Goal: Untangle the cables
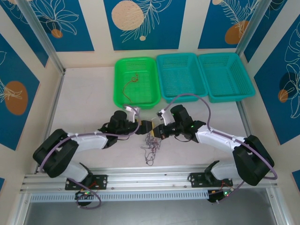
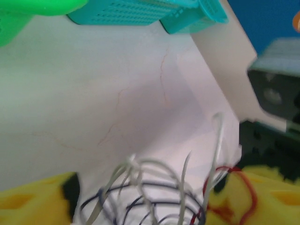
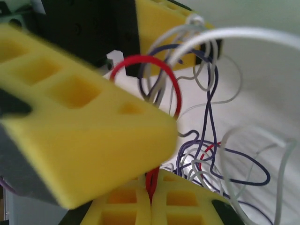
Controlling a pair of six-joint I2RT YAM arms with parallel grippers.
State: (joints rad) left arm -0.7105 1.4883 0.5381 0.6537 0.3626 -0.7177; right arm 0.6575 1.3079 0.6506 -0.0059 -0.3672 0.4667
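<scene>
Right wrist view shows your right fingers (image 3: 187,206) clenched on the red strand (image 3: 140,58); left fingers (image 2: 33,201) stand released around the cables (image 1: 150,145), which dangle to the table (image 1: 93,103) between both arms, equally near, trailing toward you.

Pale table (image 1: 89,108) bears a green basket (image 1: 147,89), two teal baskets (image 1: 180,77) (side by side), and tangled cables (image 1: 151,149).

The top camera looks down from above the near edge of the tabletop (image 1: 84,103); both wrist cameras sit close on the cables (image 1: 151,143), which all three views share.
</scene>
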